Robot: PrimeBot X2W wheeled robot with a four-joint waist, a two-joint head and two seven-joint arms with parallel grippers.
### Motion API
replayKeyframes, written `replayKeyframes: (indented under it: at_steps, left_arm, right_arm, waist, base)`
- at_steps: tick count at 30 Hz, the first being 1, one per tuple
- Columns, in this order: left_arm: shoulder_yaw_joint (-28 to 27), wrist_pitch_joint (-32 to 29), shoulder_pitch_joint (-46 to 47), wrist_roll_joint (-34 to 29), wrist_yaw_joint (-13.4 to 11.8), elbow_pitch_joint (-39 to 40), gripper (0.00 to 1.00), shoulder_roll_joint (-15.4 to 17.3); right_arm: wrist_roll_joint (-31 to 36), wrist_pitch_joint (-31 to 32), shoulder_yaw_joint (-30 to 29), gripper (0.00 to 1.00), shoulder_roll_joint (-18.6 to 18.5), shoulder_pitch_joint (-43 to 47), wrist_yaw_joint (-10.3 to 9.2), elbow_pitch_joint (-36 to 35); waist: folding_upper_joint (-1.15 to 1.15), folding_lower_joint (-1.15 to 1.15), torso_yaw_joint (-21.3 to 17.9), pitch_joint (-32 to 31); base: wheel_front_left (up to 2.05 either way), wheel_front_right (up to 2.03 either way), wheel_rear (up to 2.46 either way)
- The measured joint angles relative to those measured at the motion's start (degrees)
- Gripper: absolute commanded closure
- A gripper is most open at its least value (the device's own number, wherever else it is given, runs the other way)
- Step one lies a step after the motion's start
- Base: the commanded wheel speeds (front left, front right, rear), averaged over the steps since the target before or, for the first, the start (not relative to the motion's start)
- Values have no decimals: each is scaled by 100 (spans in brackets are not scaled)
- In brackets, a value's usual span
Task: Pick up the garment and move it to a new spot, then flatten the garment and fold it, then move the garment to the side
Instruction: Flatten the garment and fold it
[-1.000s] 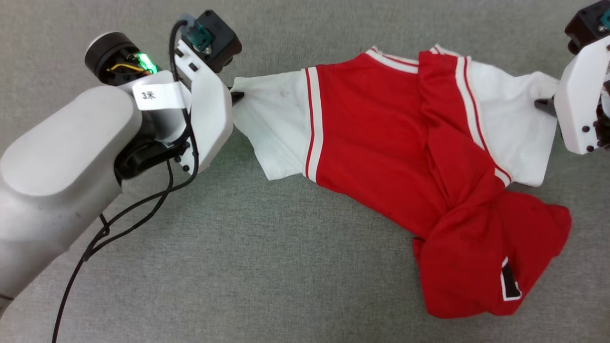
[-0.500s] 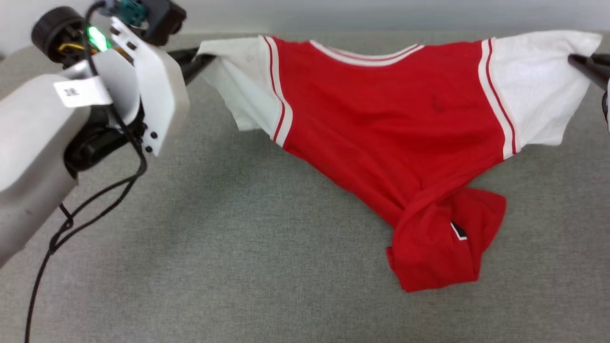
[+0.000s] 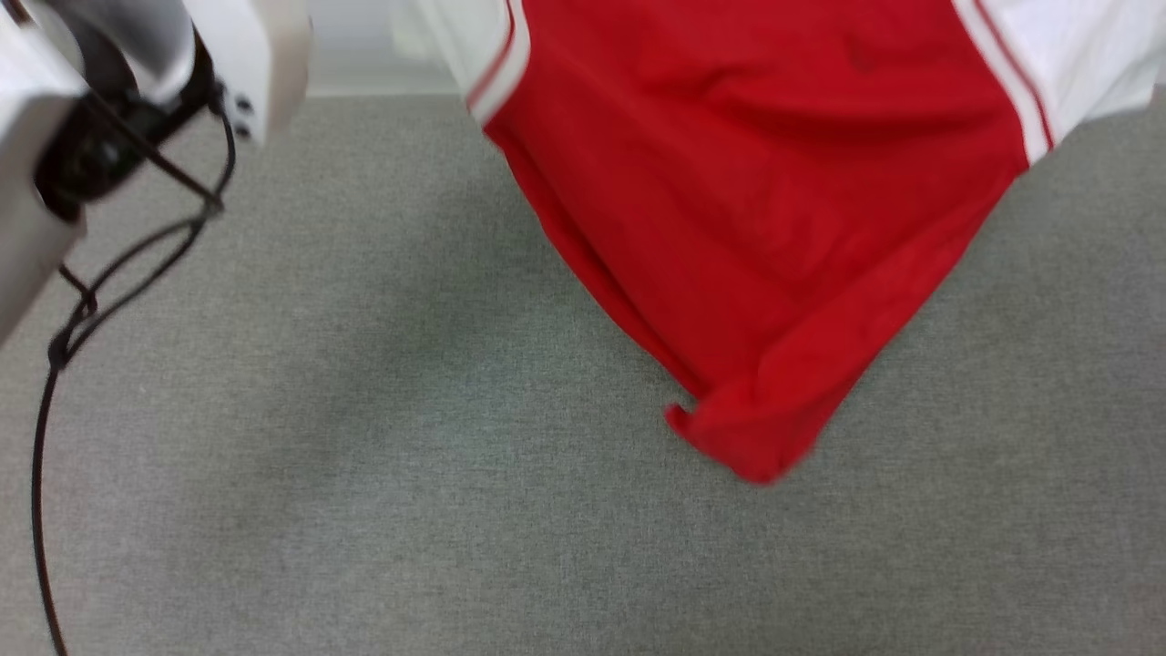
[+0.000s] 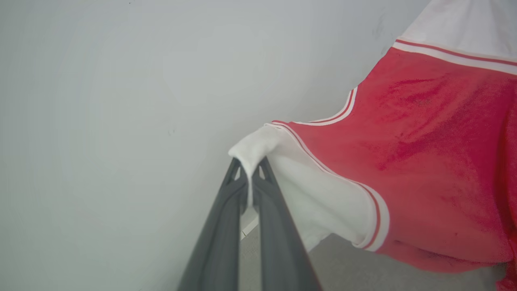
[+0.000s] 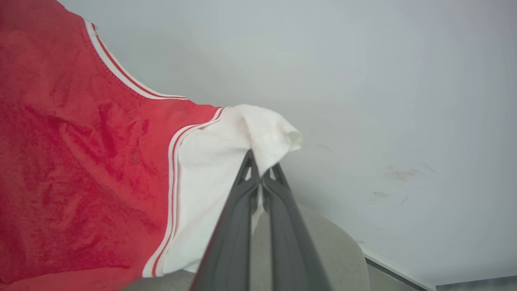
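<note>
The red T-shirt [image 3: 756,210] hangs spread in the air over the grey table [image 3: 364,474], its lower hem drooping to a point. The left gripper [image 4: 250,171] pinches one white sleeve tip, and the right gripper [image 5: 260,171] pinches the other, both clamped tight.

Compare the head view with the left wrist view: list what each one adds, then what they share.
Head view adds: the garment with its red lower edge hanging to a point, the black cable, and the left arm's pale housing. Left wrist view adds: the left gripper shut on the tip of the white sleeve, and the striped neckline. Shared: the red body, that sleeve's stripe trim, and the grey surface.
</note>
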State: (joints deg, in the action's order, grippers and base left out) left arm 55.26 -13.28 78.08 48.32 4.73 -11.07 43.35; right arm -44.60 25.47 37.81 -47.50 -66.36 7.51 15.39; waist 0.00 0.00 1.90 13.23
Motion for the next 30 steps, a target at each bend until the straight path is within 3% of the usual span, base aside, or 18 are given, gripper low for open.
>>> replayKeyframes:
  at_steps: [9, 15, 23, 30]
  left_arm:
    - [-316, 520, 1015, -435, -71, -639, 100, -402]
    - [-546, 970, 2072, -712, 13, -1499, 100, -705]
    - [-691, 1458, 2792, -757, 134, -2357, 100, -970]
    - [-588, 1811, 2932, -709, 230, -2918, 100, -1071]
  right_arm:
    - [756, -303, -119, 100, 497, -1343, 0, 586]
    - [1360, -772, -212, 100, 958, -2577, 0, 1323]
    - [1873, -1371, -233, 100, 1298, -3529, 0, 2073]
    - [1942, -1758, -40, 100, 1527, -3825, 0, 2726]
  waist:
    - [0, 0, 24, 433]
    - [0, 0, 52, 911]
    - [0, 1, 94, 1358]
    - [0, 1, 118, 1703]
  base:
    - [0, 0, 0]
    - [0, 0, 0]
    - [0, 0, 0]
    - [0, 0, 0]
